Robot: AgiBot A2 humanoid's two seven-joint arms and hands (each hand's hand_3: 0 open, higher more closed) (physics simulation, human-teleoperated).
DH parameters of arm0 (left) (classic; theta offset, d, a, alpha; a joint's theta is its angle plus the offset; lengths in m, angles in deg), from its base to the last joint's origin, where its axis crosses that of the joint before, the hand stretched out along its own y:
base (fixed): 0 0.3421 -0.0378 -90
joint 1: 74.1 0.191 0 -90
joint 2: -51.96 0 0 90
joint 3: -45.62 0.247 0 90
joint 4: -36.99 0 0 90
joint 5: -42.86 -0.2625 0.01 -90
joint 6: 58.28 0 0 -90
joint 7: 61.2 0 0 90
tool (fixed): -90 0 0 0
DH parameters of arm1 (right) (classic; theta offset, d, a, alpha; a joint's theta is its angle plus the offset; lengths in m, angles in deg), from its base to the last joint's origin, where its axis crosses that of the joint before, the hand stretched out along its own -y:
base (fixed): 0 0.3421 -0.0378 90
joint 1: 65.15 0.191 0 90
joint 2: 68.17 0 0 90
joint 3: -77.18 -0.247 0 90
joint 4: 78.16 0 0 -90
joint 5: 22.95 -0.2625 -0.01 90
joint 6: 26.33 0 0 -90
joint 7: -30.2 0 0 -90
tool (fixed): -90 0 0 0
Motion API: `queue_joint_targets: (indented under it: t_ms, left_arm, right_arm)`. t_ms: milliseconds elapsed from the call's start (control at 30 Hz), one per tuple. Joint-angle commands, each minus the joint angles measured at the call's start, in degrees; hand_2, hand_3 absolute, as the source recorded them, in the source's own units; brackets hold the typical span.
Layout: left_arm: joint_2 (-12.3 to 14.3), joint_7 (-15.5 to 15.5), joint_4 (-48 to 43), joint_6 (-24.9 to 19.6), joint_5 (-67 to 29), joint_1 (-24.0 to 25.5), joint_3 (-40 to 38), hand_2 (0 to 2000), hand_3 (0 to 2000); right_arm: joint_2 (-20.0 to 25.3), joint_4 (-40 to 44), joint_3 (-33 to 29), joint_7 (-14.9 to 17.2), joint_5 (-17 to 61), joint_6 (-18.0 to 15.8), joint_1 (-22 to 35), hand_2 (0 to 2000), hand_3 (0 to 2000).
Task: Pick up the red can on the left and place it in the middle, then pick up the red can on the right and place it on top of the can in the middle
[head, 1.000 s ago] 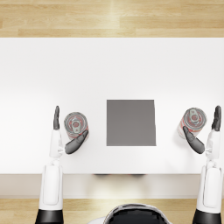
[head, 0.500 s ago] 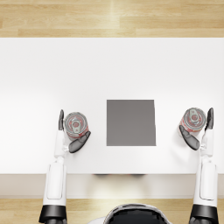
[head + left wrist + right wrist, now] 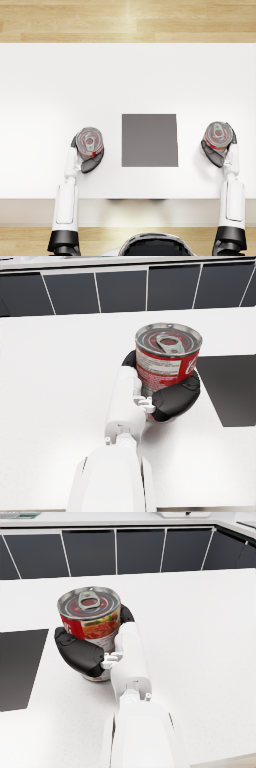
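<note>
The left red can (image 3: 90, 141) stands upright on the white table, left of the dark grey mat (image 3: 149, 140). My left hand (image 3: 86, 159) wraps around its lower half; in the left wrist view the dark fingers (image 3: 172, 400) press against the left red can (image 3: 167, 356). The right red can (image 3: 218, 135) stands upright to the right of the mat. My right hand (image 3: 218, 153) grips it from the near side, and the right wrist view shows my fingers (image 3: 80, 654) curled around the right red can (image 3: 91, 623). Both cans rest on the table.
The white table (image 3: 125, 80) stretches far behind the cans, with its front edge just behind my forearms. Dark cabinet fronts (image 3: 125, 288) stand beyond the table's far edge. The grey mat lies flat between the two cans.
Both hands have moved inward from beside the cans and their fingers have closed around them. The cans have shifted slightly inward on the table.
</note>
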Motion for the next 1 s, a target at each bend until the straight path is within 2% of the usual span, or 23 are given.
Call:
queue_joint_targets:
  t_ms: [33,67,233,300,467,600,733,767,800,833,867,933,967,1000]
  left_arm:
    - [0.32,-0.11,-1.15,0.15,-0.01,-1.1,-0.35,2000,1520]
    - [0.49,-0.27,-1.79,0.65,-0.01,-1.34,-0.26,2000,1520]
    - [1.64,-0.41,-10.14,0.99,-0.01,-2.95,4.73,2000,1520]
    - [2.95,-0.43,-9.49,0.97,-0.01,-5.23,8.16,2000,1520]
    - [7.32,-0.58,-2.82,0.51,0.0,-11.29,15.96,2000,1520]
    - [9.58,-0.66,4.19,0.16,0.0,-14.62,19.38,2000,1520]
    - [11.54,-0.67,11.09,0.11,-0.01,-17.24,21.32,2000,1520]
    - [12.09,-1.76,12.46,0.14,-0.01,-17.97,21.83,2000,1520]
    - [12.3,-5.13,13.91,0.41,-0.02,-18.14,21.86,2000,1520]
    - [7.75,-9.11,15.82,0.36,-0.02,-21.61,32.2,2000,1520]
    - [11.64,-12.09,17.15,0.7,0.02,-19.47,24.34,2000,1520]
    - [12.27,-16.15,19.86,1.22,-0.03,-20.17,24.09,2000,1520]
    - [8.64,-17.39,20.62,1.22,-0.03,-22.67,33.13,2000,1520]
    - [11.74,-18.26,22.1,1.27,0.01,-21.05,26.36,2000,1520]
  right_arm:
    - [0.13,-1.28,-0.83,-0.01,0.0,-0.4,0.77,2000,1307]
    - [0.24,-2.43,-1.21,-0.15,0.0,0.0,0.55,2000,1520]
    - [0.68,-12.29,-0.4,-0.38,0.01,1.17,-0.44,2000,1520]
    - [0.85,-16.2,1.26,-0.43,0.01,1.41,-0.35,2000,1520]
    - [1.52,-20.93,4.94,-0.55,0.0,1.22,2.04,2000,1520]
    - [2.17,-25.42,7.2,-0.56,0.01,0.99,3.08,2000,1520]
    - [3.32,-24.41,10.16,-0.6,0.0,0.72,5.57,2000,1520]
    - [3.55,-24.64,10.81,-0.62,0.0,0.68,5.87,2000,1520]
    - [3.82,-25.03,11.17,-0.6,0.0,0.74,6.36,2000,1520]
    - [4.14,-25.4,11.94,-0.57,0.0,0.71,6.92,2000,1520]
    - [4.45,-25.74,12.5,-0.56,0.0,0.72,7.48,2000,1520]
    - [5.22,-26.03,13.8,-0.55,0.0,0.66,8.85,2000,1520]
    - [5.61,-25.91,14.36,-0.55,0.0,0.66,9.53,2000,1520]
    - [5.97,-26.05,15.15,-0.56,0.0,0.6,10.06,2000,1520]
